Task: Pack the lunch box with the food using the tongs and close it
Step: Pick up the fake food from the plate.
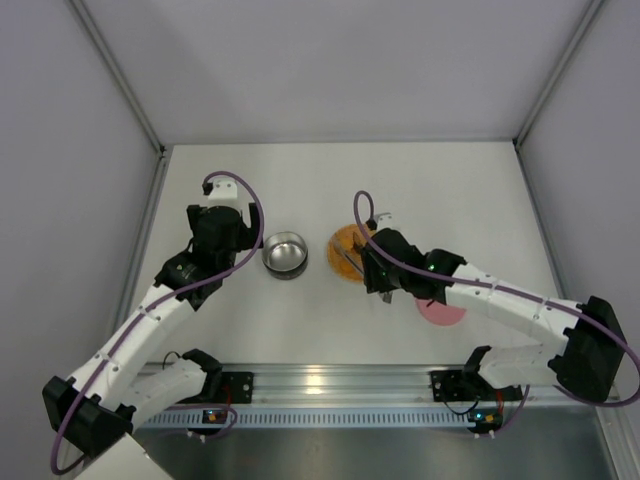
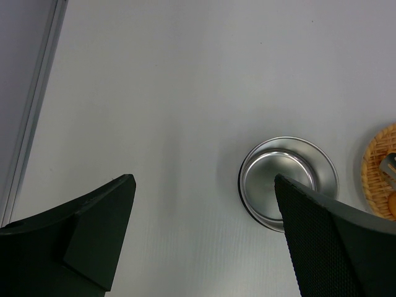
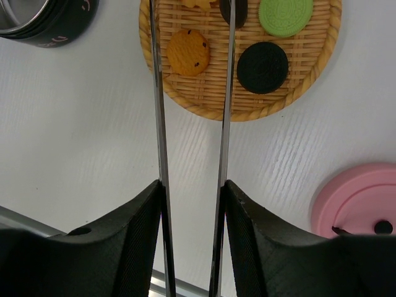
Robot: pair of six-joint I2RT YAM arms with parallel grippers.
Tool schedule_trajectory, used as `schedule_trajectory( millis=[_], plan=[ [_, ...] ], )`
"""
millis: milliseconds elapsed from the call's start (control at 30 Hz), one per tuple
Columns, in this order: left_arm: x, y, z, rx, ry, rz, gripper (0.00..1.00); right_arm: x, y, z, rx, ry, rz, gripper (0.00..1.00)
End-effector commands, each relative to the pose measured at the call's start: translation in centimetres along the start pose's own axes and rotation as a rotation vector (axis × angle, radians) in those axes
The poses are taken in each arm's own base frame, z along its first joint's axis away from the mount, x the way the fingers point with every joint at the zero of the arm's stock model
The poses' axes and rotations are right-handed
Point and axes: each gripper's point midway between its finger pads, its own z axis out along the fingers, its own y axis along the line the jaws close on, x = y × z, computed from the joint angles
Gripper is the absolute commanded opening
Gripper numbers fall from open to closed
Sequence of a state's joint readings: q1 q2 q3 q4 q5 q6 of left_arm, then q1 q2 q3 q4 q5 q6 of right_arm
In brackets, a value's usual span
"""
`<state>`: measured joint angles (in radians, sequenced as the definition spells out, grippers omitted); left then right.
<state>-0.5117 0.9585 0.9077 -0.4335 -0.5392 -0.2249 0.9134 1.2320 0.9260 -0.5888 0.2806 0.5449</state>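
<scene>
The steel lunch box bowl [image 1: 285,254] [image 2: 288,179] [image 3: 25,15] stands empty on the table. Its pink lid [image 1: 442,311] [image 3: 362,201] lies to the right, handle up. My right gripper [image 1: 377,272] [image 3: 193,185] is shut on the tongs [image 3: 158,105], one finger pressing each arm from outside. The two arms reach out over the orange woven disc [image 1: 350,255] [image 3: 309,86]. On it lies the food: an orange piece [image 3: 189,52], a black one [image 3: 262,67], a green one [image 3: 285,13] and a dark one [image 3: 241,9]. The tong tips are cut off by the frame edge. My left gripper [image 1: 228,232] [image 2: 204,179] hangs open just left of the bowl, holding nothing.
White walls close in the table at the left, back and right. An aluminium rail [image 1: 330,385] with the arm bases runs along the near edge. The orange disc's edge [image 2: 378,167] shows at the right of the left wrist view.
</scene>
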Motion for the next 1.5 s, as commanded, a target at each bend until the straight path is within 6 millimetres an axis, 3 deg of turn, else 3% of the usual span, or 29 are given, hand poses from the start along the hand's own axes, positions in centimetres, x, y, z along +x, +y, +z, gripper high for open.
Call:
schedule_trajectory(
  millis=[0, 400, 1467],
  plan=[
    [-1.7, -0.3, -0.4, 0.013, -0.038, -0.015, 0.99, -3.5, 1.5, -1.0, -0.019, -0.106, -0.006, 0.43],
    [-1.7, -0.2, -0.4, 0.013, -0.039, -0.014, 0.99, -4.2, 1.7, -0.7, 0.011, -0.084, -0.040, 0.43],
    [-1.6, -0.2, -0.4, 0.009, -0.036, -0.012, 0.99, -1.4, 0.9, 0.6, 0.025, -0.025, -0.034, 0.40]
  ],
)
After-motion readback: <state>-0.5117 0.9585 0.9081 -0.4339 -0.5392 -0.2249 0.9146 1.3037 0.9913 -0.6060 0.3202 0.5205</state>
